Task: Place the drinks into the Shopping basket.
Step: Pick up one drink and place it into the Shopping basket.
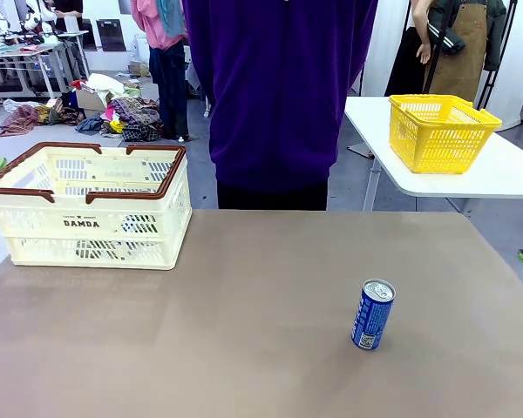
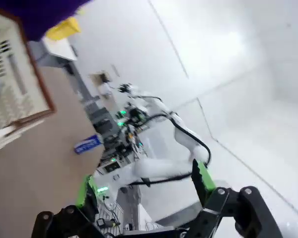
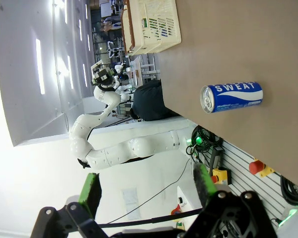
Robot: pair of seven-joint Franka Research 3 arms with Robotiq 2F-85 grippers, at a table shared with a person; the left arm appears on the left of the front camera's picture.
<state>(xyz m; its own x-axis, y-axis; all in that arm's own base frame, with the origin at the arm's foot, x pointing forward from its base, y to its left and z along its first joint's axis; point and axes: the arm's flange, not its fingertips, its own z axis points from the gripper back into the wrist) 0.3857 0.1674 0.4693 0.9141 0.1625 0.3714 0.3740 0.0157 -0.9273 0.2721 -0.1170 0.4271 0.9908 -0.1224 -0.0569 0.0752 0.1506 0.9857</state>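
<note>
Standing can, both tools spread and empty

Standing upright on the counter (image 1: 244, 348), the blue can (image 1: 373, 314) has its long axis vertical and its silver top up. The right wrist view is rolled, so there the can appears sideways, top toward the picture's left, with the white word "SWEAT" along its side.

The right tool (image 3: 146, 187) has its fingers spread wide, nothing between the green pads and nothing touching them. The can is ahead of this tool, beyond the tip of one finger and well apart from it. The basket (image 1: 81, 224) is much farther ahead of the tool, past the can.

The left tool (image 2: 143, 186) is likewise spread wide, gripping nothing and touching nothing. Ahead of it and off toward one finger's side, the can shows small and blurred, well apart. The basket's brown rim is nearer on that same side, ahead of the fingers.

The can is outside the basket, well apart from it across the counter. A person (image 1: 279, 96) in purple stands at the far edge. A yellow basket (image 1: 440, 131) sits on another table behind.
</note>
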